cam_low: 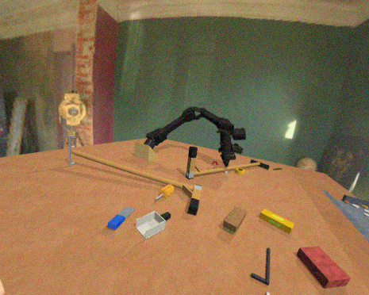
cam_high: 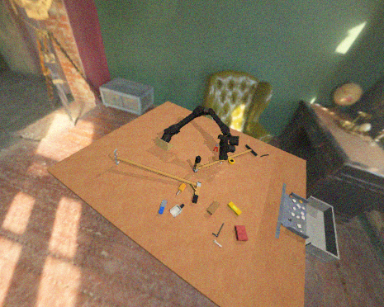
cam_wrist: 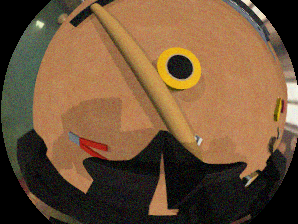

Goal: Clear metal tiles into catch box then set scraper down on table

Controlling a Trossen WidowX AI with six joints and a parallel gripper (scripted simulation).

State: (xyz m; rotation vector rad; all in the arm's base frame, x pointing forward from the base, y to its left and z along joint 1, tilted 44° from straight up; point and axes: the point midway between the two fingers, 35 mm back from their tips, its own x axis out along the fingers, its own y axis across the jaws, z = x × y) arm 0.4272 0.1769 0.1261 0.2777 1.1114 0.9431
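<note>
Pincer [cam_high: 223,158] [cam_low: 226,164] [cam_wrist: 162,133]: fully closed, holding nothing, near the tape roll [cam_high: 234,161] [cam_low: 240,172] [cam_wrist: 162,69]
Long scraper [cam_high: 156,170] [cam_low: 126,168]: well apart from the tape roll (its shaft is propped at a slant)
Tiles [cam_high: 299,226] [cam_low: 367,215]: on the bench plate [cam_high: 291,218] [cam_low: 348,216], well apart from the tape roll

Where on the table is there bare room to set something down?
One patch lies between the red block and the bench plate. Another borders the arm's base and the longer pole. Crowded: around the gripper.
</note>
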